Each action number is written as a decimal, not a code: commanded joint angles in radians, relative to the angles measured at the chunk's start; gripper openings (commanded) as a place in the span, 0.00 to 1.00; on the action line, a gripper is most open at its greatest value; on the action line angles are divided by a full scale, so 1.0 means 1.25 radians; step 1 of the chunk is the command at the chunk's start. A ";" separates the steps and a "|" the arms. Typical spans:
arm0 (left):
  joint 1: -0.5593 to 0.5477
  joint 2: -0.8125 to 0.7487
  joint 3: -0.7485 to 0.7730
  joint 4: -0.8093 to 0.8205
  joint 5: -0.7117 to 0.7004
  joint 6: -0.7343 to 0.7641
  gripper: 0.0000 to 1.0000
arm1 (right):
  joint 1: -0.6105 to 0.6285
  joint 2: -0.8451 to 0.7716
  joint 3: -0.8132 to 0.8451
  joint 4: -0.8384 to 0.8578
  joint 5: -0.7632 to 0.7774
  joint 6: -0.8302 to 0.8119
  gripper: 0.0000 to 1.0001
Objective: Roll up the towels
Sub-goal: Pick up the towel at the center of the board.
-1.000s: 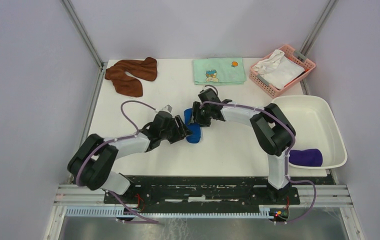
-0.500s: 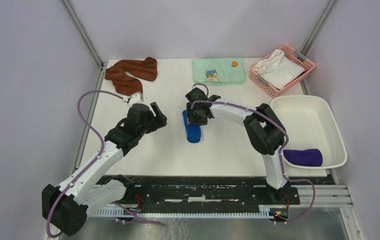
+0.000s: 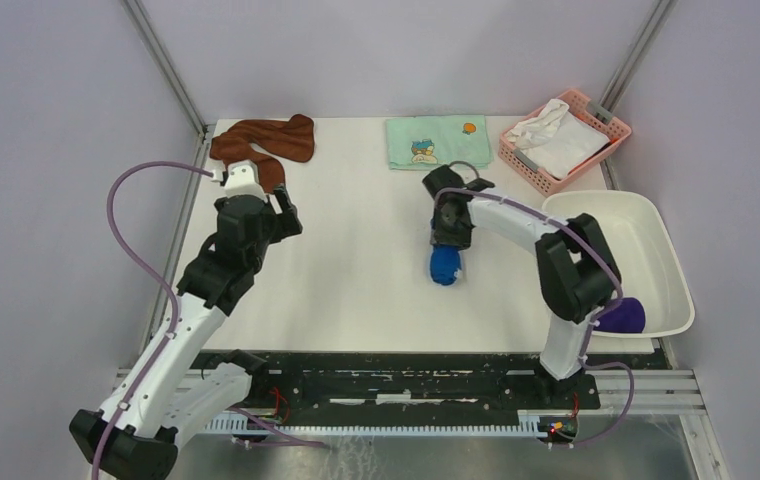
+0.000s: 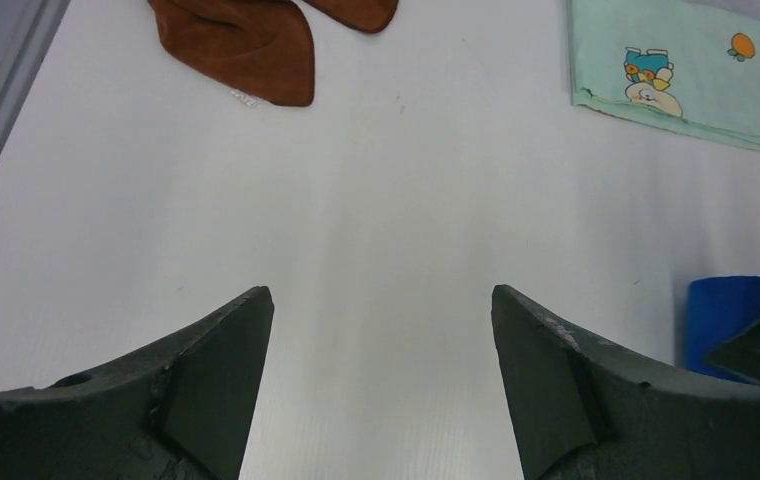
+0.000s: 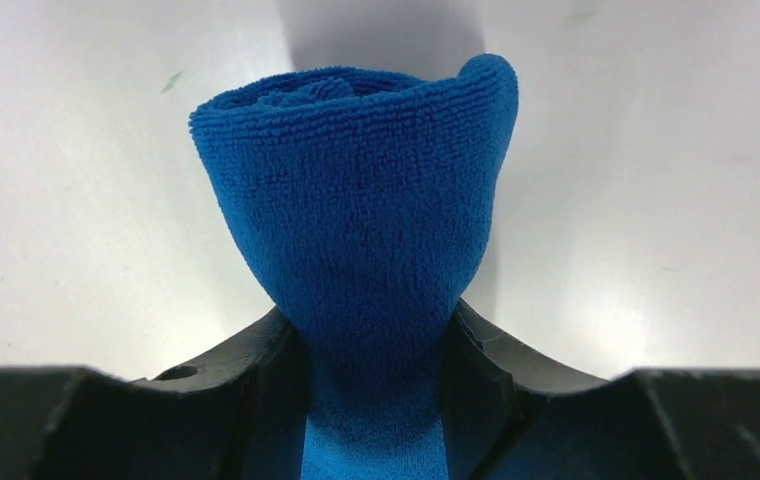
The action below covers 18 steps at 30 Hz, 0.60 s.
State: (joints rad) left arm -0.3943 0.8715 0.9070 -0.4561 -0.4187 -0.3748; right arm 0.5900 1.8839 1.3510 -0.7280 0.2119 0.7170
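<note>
The royal blue towel (image 3: 445, 264) is a tight roll, pinched between the fingers of my right gripper (image 3: 448, 238) right of the table's centre; in the right wrist view the roll (image 5: 356, 190) bulges out past the gripper (image 5: 376, 335). My left gripper (image 3: 278, 210) stands open at the left with only bare table between its fingers (image 4: 226, 350). Just beyond it the rust-brown towel (image 3: 261, 150) (image 4: 246, 45) lies crumpled in the far left corner. The dark purple towel (image 3: 624, 316) lies rolled in the white tub, partly behind the right arm.
The white tub (image 3: 621, 245) stands at the right edge. A pink basket (image 3: 531, 170) with a white cloth (image 3: 556, 138) sits at the far right. A pale green cartoon-print towel (image 3: 438, 141) (image 4: 676, 70) lies folded at the back centre.
My left gripper drew away from the blue roll, opened and swung back left toward the brown towel. The right gripper carried the blue roll to the right.
</note>
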 commanded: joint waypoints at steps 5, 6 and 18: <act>-0.013 -0.032 -0.023 0.017 -0.063 0.064 0.86 | -0.246 -0.294 -0.067 -0.038 -0.006 0.058 0.31; -0.015 -0.034 -0.022 0.018 -0.067 0.064 0.86 | -0.283 -0.324 -0.078 -0.037 -0.010 0.064 0.31; -0.026 -0.028 -0.032 0.020 -0.068 0.061 0.86 | -0.728 -0.462 -0.194 0.066 -0.168 0.107 0.32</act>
State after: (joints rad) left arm -0.4232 0.8429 0.8757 -0.4664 -0.4767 -0.3454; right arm -0.2161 1.3247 1.1542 -0.7341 0.0925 0.8093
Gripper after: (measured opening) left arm 0.863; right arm 0.489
